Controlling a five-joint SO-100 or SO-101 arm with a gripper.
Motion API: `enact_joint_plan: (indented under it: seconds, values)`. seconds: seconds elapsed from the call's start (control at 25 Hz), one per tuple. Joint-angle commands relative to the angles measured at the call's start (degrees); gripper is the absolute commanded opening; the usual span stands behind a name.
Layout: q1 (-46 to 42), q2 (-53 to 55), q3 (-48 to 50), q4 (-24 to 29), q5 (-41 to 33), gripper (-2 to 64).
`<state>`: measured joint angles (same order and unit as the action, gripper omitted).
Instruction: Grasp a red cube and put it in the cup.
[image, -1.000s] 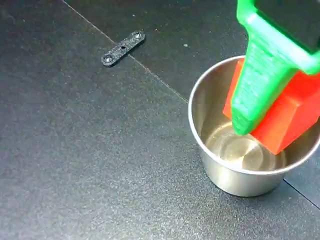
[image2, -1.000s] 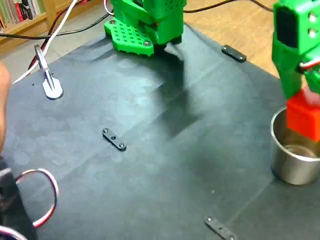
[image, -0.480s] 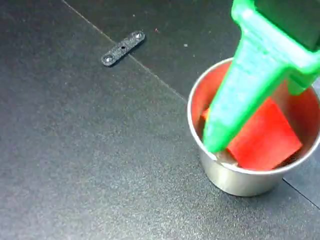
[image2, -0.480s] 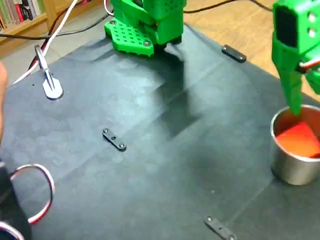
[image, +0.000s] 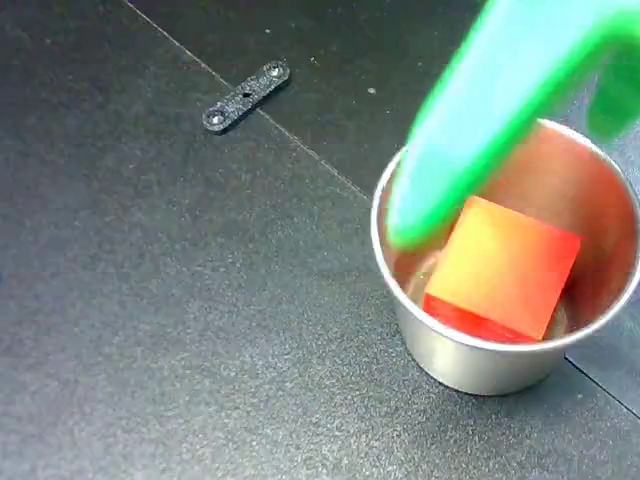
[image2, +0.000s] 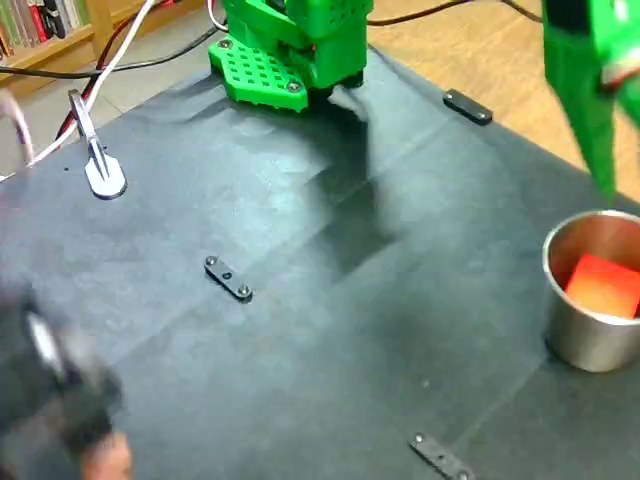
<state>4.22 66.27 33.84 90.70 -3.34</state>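
So the green plastic claw (image2: 600, 170) is up above the round shiny silver metal cup (image2: 575, 345), clear of the rim, and it's not gripping anything. One green finger (image: 480, 120) shows as a motion-blurred wedge crossing over the cup's far-left rim (image: 385, 260) in a fixed view, with a bit of the other finger poking in at the top right edge of that picture. They look spread apart, so I'd call it released, nothing between them.

The solid red-orange cube (image: 503, 268) is sitting inside the cup, tilted a bit, its top face lit yellow-orange and the lower side a deeper red. In a fixed view from further back the cube (image2: 603, 285) shows below the rim, leaning toward the right side of the cup. The inner wall picks up a reddish reflection.

The cup stands near the right edge of the dark grey mat (image2: 300, 350). On the mat there's a small black flat link with two screw holes (image: 246, 96), well apart from the cup, toward the mat's middle, and two similar ones, near the front edge (image2: 440, 457) and the far right edge (image2: 467, 107). The arm's green base (image2: 290, 50) sits at the far edge. A white spoon-shaped thing (image2: 100, 165) lies near the far left corner.
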Motion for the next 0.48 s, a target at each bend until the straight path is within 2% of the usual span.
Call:
enact_joint_plan:
  seconds: [0.0,0.44]
  values:
    - [-0.6,10.0,-1.2,0.4,0.4,38.8]
    - [-0.6,39.1,-1.1,0.5,0.4,38.8]
